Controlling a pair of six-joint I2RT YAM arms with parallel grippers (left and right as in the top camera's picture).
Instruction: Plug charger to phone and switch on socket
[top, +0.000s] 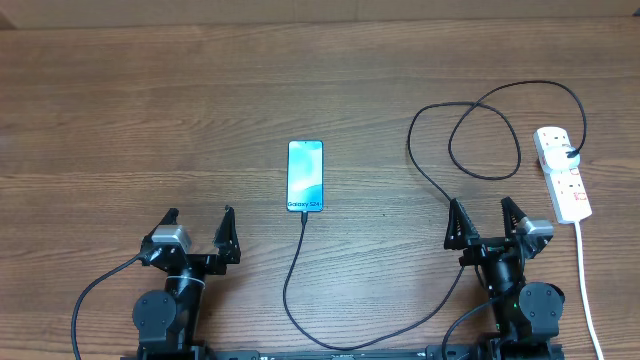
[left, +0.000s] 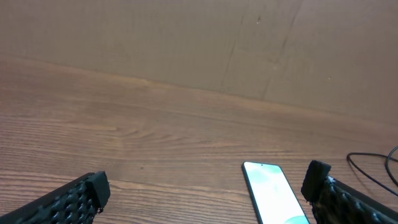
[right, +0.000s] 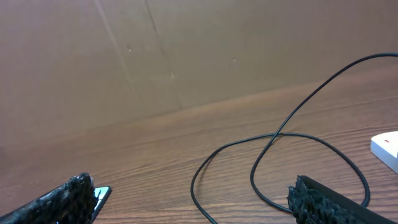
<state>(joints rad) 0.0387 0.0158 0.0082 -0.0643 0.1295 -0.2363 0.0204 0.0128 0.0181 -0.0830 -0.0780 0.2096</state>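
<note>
Charger (top: 290, 290) looks already in the phone (top: 305, 177), so flipping the socket (top: 562, 172) switch is next. Left gripper (top: 199, 215) and right gripper (top: 481, 207) are both spread wide, empty.

The one legible text is "Galaxy S24", a single line on the screen of the phone (top: 305, 177) (bright blue-cyan), set across the end that the charger (top: 296, 268) tip touches. On the socket (top: 562, 172), well to the right of the phone, any print is too small to read. Both wrist views give no lettering.
</note>
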